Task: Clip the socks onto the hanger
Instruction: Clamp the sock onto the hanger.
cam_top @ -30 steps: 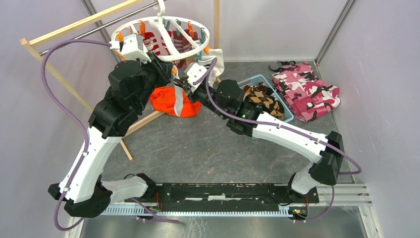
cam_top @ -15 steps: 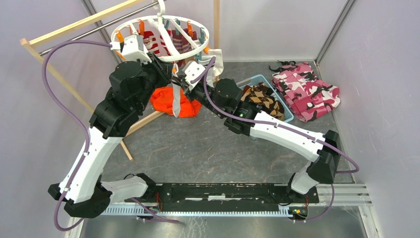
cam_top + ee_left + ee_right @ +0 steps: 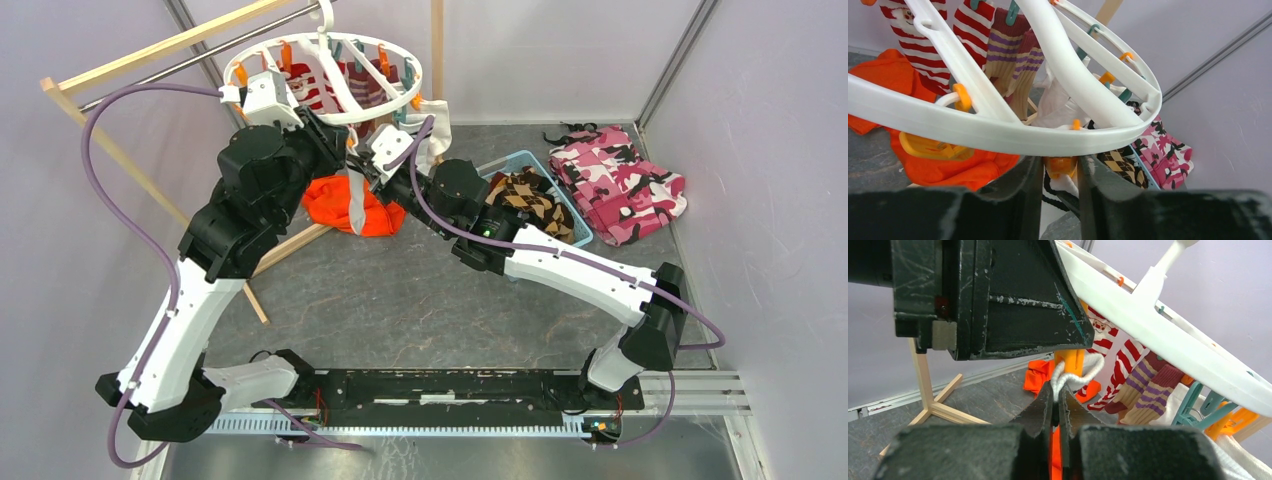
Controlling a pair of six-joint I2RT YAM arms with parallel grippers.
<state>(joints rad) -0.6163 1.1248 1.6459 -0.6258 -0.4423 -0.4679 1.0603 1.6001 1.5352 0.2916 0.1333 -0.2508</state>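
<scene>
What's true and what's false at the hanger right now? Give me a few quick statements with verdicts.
1. The right fingers pinch a white sock. True.
2. The left fingers flank an orange clip under the hanger. True.
3. The blue basket is empty. False: an argyle sock lies in it.
4. The red-and-white striped sock lies on the table. False: it hangs from the hanger.
</scene>
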